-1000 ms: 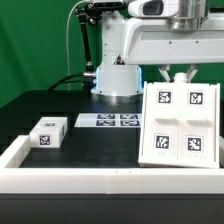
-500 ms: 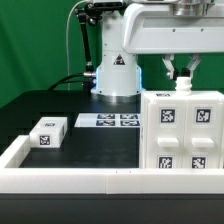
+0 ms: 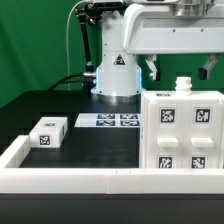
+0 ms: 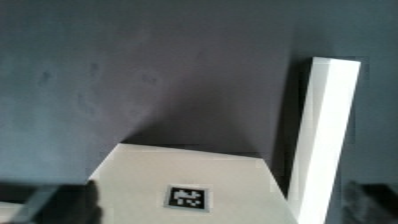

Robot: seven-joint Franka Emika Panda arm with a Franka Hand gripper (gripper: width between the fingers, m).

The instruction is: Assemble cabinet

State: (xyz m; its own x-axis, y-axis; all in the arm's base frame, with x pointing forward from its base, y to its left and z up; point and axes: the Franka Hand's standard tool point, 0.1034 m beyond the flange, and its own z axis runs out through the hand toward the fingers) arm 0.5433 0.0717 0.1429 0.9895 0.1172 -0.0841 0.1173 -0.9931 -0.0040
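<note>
We see the claw hanging directly above the cabinet with its two dark fingers spread wide and nothing between them. It is open and holds no part. The fingers stand clear of the cabinet, one to either side of a small white knob that rises from the cabinet's top edge, and neither touches the knob.

The cabinet stands upright at the exterior view's right. It is the biggest white piece in the scene, and its facing side carries square black-and-white tags. Its lower edge is hidden behind the white border rail that runs along the near side.

In the wrist view, a white surface of the cabinet with one tag lies below the camera. A long white bar lies beside it, and we cannot tell which part that is. The claw's fingertips do not show clearly there.

The tabletop is black and matte. Well apart from the cabinet, toward the exterior view's left, lies a small white block with a tag on its side. The marker board lies flat farther back, just in front of the arm's white base. A green backdrop closes the room behind.
</note>
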